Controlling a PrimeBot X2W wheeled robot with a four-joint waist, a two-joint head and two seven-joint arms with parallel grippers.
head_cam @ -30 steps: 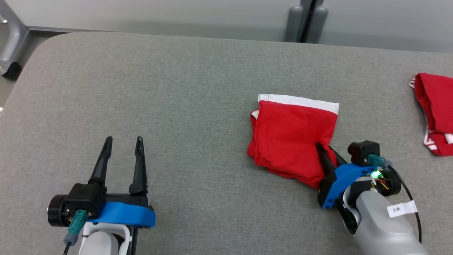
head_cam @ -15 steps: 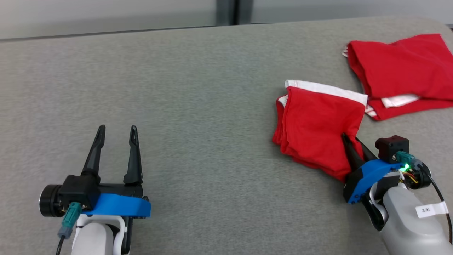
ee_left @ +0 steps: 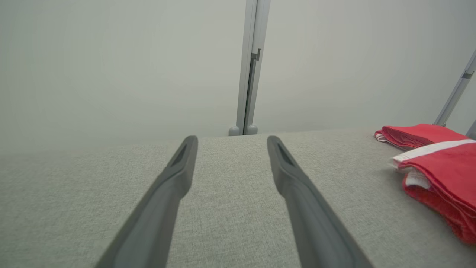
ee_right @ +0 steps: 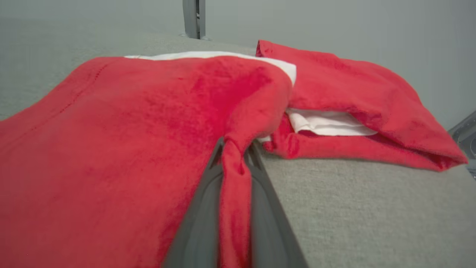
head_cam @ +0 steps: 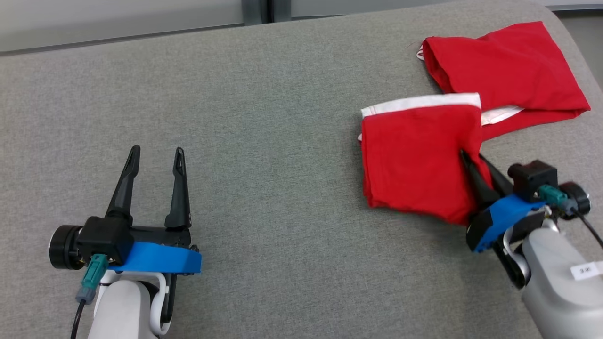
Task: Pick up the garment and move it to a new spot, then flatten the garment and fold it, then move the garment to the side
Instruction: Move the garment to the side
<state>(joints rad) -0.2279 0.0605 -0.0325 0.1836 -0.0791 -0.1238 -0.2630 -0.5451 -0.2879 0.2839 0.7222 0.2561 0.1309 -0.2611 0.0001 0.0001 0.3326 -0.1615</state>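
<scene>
Pinched by the narrowed right gripper (head_cam: 472,156), the folded garment (head_cam: 414,165) is now drawn against a second garment (head_cam: 499,66) at the right of the table (head_cam: 282,141), so the sideways move is judged nearly done; the left gripper (head_cam: 155,150) is held wide.

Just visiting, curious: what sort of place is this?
Likely a robot test lab: grey fabric-covered table, plain pale wall panels, a folded red garment in the right gripper, a second red garment.

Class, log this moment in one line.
right gripper: shut on folded garment | left gripper: open, empty | second garment: adjacent
</scene>
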